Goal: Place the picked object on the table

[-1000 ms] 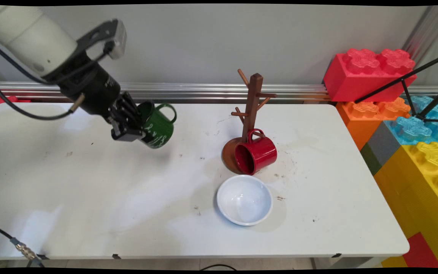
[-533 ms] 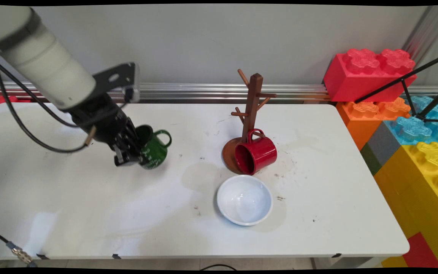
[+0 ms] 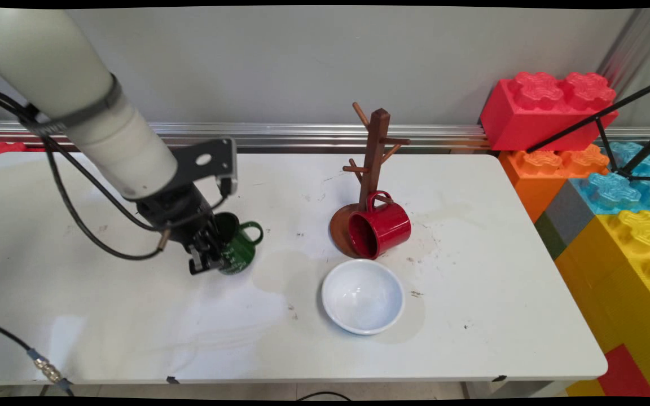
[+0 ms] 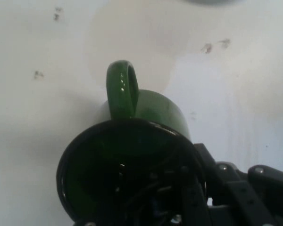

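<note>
My gripper (image 3: 210, 255) is shut on the rim of a green mug (image 3: 238, 248) with white lettering, one finger inside it and one outside. The mug is low over the white table (image 3: 133, 316), left of centre, its handle pointing right toward a red mug. In the hand view the green mug (image 4: 146, 122) fills the lower middle, its dark mouth toward me and its handle pointing up; my gripper (image 4: 193, 188) clamps its right rim. The red mug (image 3: 381, 228) hangs by its handle from a low peg of a brown wooden mug tree (image 3: 374, 158).
A white bowl (image 3: 363, 296) sits in front of the red mug. Big toy blocks, red (image 3: 545, 107), orange, blue and yellow (image 3: 635, 265), are stacked off the table's right end. A black tripod leg (image 3: 601, 115) crosses them. A metal rail (image 3: 302, 135) runs along the wall.
The arm has come down and moved right and nearer with the green mug, from tilted in the air to lower above the table.
</note>
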{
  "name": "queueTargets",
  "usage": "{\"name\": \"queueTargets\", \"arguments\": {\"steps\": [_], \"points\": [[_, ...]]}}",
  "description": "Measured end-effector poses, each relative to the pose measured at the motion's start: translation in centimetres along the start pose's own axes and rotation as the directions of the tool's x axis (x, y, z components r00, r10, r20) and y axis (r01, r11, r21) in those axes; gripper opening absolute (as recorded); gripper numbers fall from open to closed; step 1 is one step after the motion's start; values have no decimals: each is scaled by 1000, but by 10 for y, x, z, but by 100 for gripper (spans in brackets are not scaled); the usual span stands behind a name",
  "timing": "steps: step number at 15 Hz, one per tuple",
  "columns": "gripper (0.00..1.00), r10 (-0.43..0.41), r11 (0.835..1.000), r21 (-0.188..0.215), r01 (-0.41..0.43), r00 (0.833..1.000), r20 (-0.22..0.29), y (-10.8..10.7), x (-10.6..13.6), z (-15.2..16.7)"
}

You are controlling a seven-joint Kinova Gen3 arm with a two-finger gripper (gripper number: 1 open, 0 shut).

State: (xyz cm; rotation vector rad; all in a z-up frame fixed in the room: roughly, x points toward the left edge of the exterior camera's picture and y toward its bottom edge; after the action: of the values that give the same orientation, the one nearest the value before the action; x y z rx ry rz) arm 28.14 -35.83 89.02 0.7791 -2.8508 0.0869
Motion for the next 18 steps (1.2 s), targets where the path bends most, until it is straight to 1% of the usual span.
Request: {"name": "queueTargets", "arguments": {"steps": [5,10,18], "points": [[0,3,1000,-11,-3,999,36,9,11,23],[0,3,1000,-19,-2,998,62,16,16,36],[0,2,1000,-29,0,997,75,22,28,56]]}}
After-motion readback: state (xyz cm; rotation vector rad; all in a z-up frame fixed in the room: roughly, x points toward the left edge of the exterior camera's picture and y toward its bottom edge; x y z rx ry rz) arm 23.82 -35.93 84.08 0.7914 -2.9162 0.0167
